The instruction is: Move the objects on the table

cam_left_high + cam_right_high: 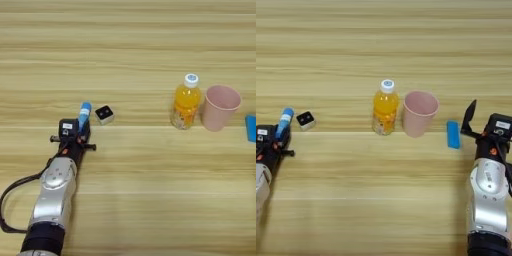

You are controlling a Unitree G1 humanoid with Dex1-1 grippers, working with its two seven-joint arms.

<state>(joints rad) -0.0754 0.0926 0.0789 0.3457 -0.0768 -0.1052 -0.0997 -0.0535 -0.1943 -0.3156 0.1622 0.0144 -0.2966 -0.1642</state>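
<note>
A: Where does everything sit, taking the bottle (385, 108) as the landmark?

B: The cup (419, 113) stands just right of it, the blue piece (453, 134) further right. The cube (104, 114) and tube (84, 114) lie well left of it on the tabletop (128, 55).

A: And the 2 end effectors?

B: The left end effector (79, 131) is clenched around the tube; the right end effector (476, 122), right of the blue piece, is released.
</note>
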